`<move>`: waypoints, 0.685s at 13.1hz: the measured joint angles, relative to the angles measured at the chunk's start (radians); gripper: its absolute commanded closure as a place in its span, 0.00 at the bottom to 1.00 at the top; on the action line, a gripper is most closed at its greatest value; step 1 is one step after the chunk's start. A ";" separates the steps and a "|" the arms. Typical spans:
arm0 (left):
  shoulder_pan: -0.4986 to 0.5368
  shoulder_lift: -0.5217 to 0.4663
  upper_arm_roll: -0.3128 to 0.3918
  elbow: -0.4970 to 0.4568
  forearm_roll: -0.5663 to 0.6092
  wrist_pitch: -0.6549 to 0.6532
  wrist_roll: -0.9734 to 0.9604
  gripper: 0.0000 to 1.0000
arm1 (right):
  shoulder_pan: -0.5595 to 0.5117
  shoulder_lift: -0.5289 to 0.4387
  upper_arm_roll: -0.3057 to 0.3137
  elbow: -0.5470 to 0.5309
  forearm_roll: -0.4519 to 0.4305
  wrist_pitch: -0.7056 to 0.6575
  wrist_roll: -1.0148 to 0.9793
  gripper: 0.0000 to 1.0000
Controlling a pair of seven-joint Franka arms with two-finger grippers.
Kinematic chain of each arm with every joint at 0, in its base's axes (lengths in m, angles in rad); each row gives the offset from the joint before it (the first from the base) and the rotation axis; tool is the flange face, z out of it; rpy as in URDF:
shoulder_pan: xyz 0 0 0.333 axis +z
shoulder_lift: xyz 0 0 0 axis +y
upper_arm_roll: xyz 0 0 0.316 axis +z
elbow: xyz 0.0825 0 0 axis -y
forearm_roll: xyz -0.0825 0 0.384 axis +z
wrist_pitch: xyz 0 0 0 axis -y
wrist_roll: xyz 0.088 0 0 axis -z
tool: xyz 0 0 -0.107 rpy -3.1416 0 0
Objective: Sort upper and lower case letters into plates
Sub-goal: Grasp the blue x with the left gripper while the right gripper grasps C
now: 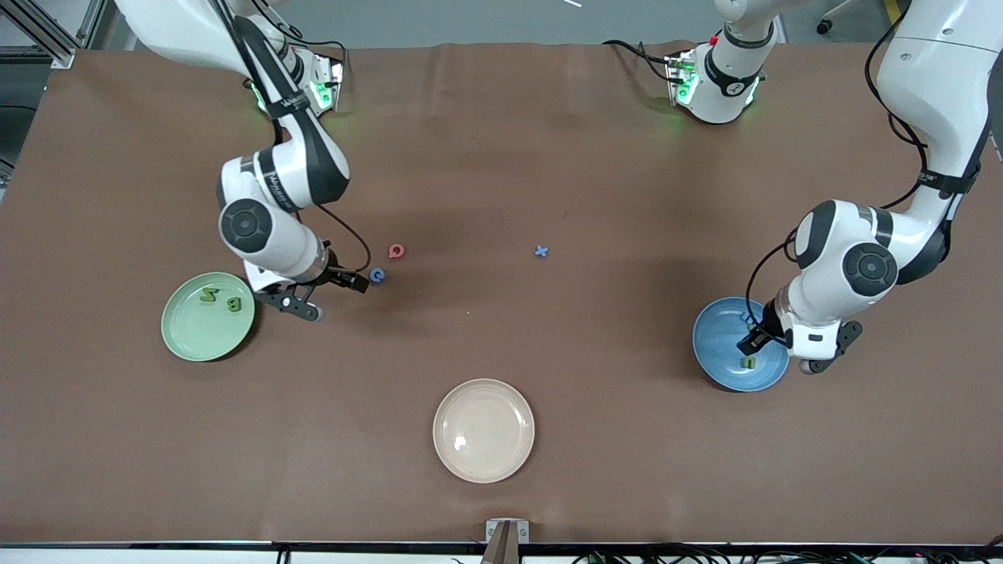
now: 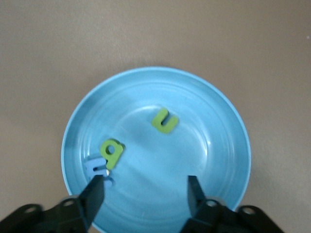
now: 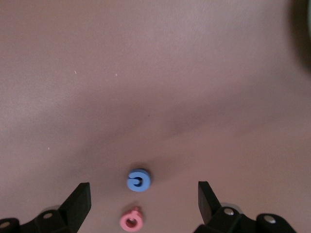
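**Left jaws released over blue plate, right jaws spread above blue letter**

The left gripper (image 2: 146, 191) is seen over the round shallow blue plastic plate (image 2: 223, 111), jaws apart and empty. 3 foam letters lie in that plate: a small pale blue letter (image 2: 97, 167) right at 1 fingertip, a green letter "a" (image 2: 112, 153) touching it, and a green letter "u" (image 2: 165, 120) ahead of the jaws, well apart from both.

The right gripper (image 3: 144, 201) is held over the brown cloth-covered table (image 1: 501, 157), jaws wide and nothing gripped. The small blue ring-like foam letter (image 3: 139, 179) sits between the open jaws, and the small pink foam letter (image 3: 131, 221) lies just beside it, closer in to the gripper. The round light green plastic plate (image 1: 182, 338), holding 2 green letters (image 1: 221, 300), is near that gripper. A blue "x"-shaped letter (image 1: 541, 251) lies alone mid-table. The beige cream plate (image 1: 483, 430) is left unused.

Risks, as judged: the pale blue letter may be dragged or flicked out if the left fingertip is lifted while touching it. The pink letter may be nudged or pinched along with the blue one if the right jaws are lowered off-centre.
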 measured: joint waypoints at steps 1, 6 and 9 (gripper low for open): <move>-0.002 -0.002 -0.015 0.000 0.000 -0.007 -0.012 0.00 | 0.015 0.001 0.000 -0.020 0.000 0.028 0.031 0.02; -0.090 -0.002 -0.150 -0.024 0.000 -0.028 -0.206 0.00 | 0.074 0.011 0.000 -0.115 0.020 0.184 0.080 0.02; -0.256 0.001 -0.161 -0.032 0.000 -0.026 -0.452 0.00 | 0.081 0.034 0.000 -0.128 0.020 0.219 0.081 0.03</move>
